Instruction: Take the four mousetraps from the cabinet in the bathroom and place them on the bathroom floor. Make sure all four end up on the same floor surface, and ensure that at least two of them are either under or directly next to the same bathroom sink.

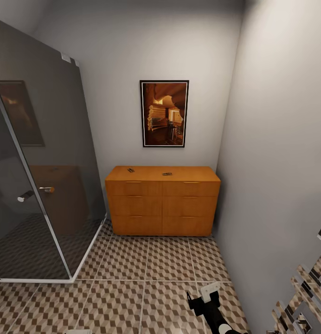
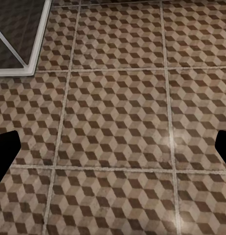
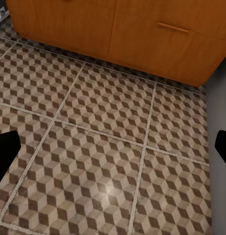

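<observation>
The floor (image 3: 108,161) is laid in large square tiles printed with a brown, beige and white cube pattern, divided by pale grout lines. Against it stands the base of the orange-brown wooden cabinet (image 3: 127,34), with 2 drawer fronts side by side and a slim handle (image 3: 174,27) on one. The 2 dark fingertips (image 3: 5,154) of the right gripper (image 3: 113,154) sit wide apart at opposite edges, nothing between them. A grey wall (image 3: 219,117) meets the cabinet's end.

One cabinet (image 1: 163,200) stands against the back wall with six drawers (three rows, two columns). Two small dark things, probably mousetraps, lie on its top: one (image 1: 131,170) near the left edge, one (image 1: 167,174) near the middle. One picture (image 1: 164,113) hangs above.
</observation>
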You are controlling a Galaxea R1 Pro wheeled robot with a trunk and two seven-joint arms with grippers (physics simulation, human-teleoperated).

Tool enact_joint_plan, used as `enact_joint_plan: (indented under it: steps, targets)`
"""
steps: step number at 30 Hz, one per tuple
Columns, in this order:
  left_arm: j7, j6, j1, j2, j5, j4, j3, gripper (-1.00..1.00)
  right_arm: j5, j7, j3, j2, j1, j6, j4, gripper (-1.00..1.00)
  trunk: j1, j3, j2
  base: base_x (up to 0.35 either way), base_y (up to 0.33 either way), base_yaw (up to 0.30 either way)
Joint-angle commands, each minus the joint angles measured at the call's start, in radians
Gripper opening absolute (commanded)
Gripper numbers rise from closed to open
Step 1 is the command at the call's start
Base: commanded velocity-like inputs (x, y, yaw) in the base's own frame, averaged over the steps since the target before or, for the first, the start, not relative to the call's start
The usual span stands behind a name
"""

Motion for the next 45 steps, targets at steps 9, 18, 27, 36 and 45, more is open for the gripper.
enact_joint_plan:
  steps: [9,18,27,36,45]
  targets:
    - [-0.002,-0.005,-0.001,0.0,0.008,0.004,-0.008,1.0,0.011,-0.01,0.003,0.0,0.0,-0.001,0.001,1.0,0.0,0.0,-0.001,0.0,0.0,0.0]
    - [-0.002,-0.005,-0.001,0.0,0.008,0.004,-0.008,1.0,0.01,-0.01,0.003,0.0,0.0,-0.001,0.001,1.0,0.0,0.0,-0.001,0.0,0.0,0.0]
    - [-0.002,-0.005,-0.001,0.0,0.008,0.004,-0.008,1.0,0.01,-0.01,0.003,0.001,0.0,-0.001,0.001,1.0,0.0,0.0,-0.001,0.0,0.0,0.0]
    - [-0.002,-0.005,-0.001,0.0,0.008,0.004,-0.008,1.0,0.01,-0.01,0.003,0.0,0.0,-0.001,0.001,1.0,0.0,0.0,-0.001,0.0,0.0,0.0]
    - [-0.002,-0.005,-0.001,0.0,0.008,0.004,-0.008,1.0,0.01,-0.01,0.003,0.0,0.0,-0.001,0.001,1.0,0.0,0.0,-0.001,0.0,0.0,0.0]
